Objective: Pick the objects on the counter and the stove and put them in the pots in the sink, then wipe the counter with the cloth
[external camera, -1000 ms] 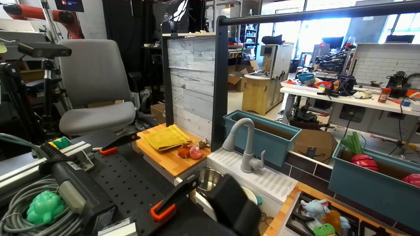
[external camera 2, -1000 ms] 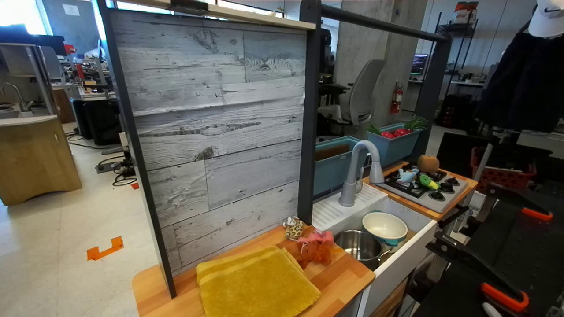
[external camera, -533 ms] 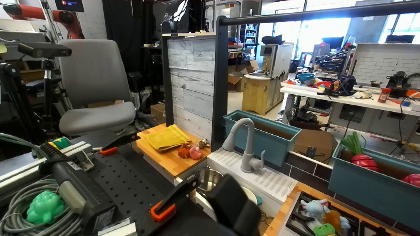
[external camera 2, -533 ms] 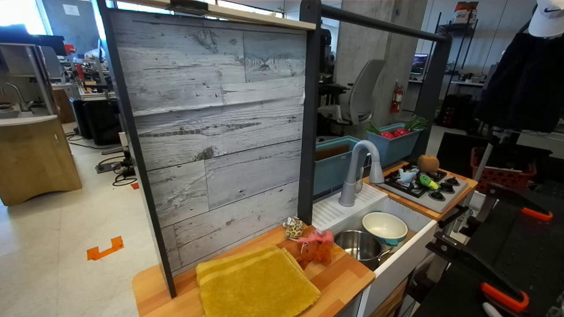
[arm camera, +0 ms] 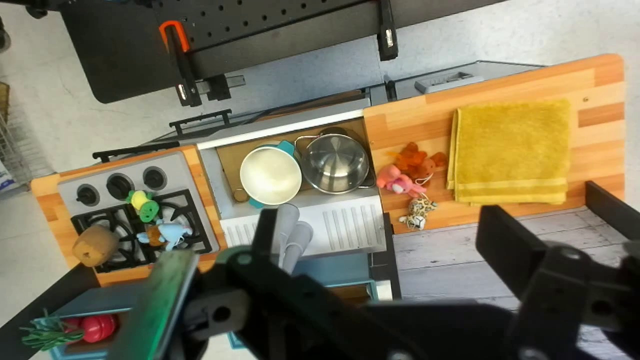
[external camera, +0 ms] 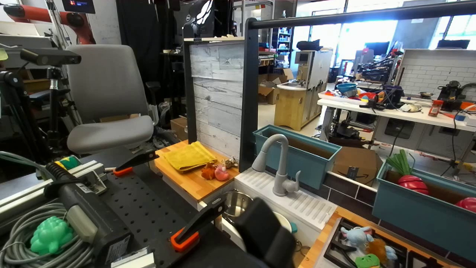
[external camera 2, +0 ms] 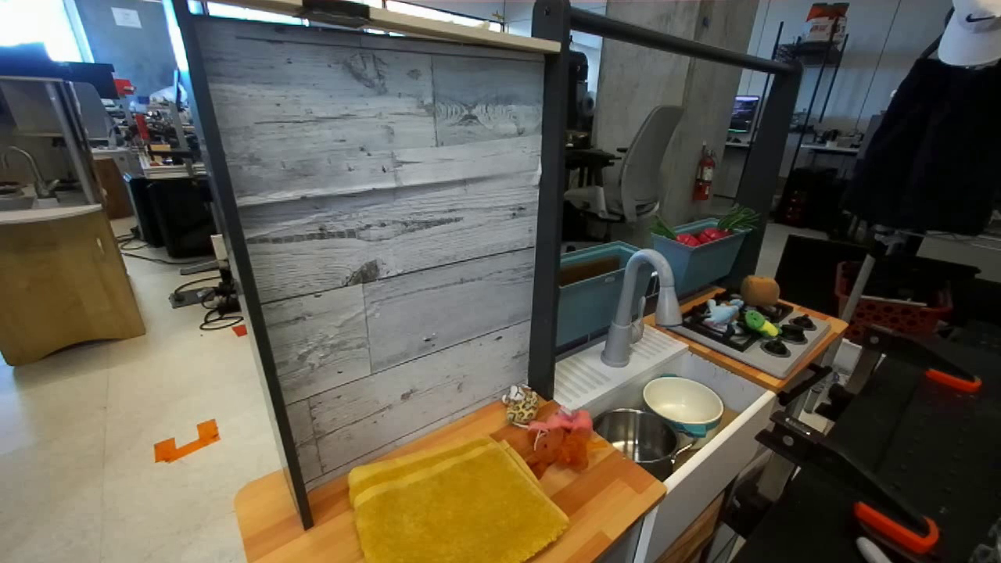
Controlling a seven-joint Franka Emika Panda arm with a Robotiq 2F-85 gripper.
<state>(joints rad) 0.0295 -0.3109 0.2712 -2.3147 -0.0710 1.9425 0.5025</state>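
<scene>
We see the folded yellow cloth [arm camera: 511, 147] beside plush toys [arm camera: 411, 159] on the counter [arm camera: 420, 117]. Blue and green toys [arm camera: 175, 231] lie on the stove [arm camera: 137, 179]; steel and cream pots [arm camera: 335, 165] stand in the sink [arm camera: 216, 175].

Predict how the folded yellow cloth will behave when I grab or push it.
The yellow cloth will likely sag and may unfold, since it lies in folded layers. Its fuzzy surface suggests little slipping. Lying flat on the counter, it would probably slide or bunch, not roll, if pushed.
</scene>
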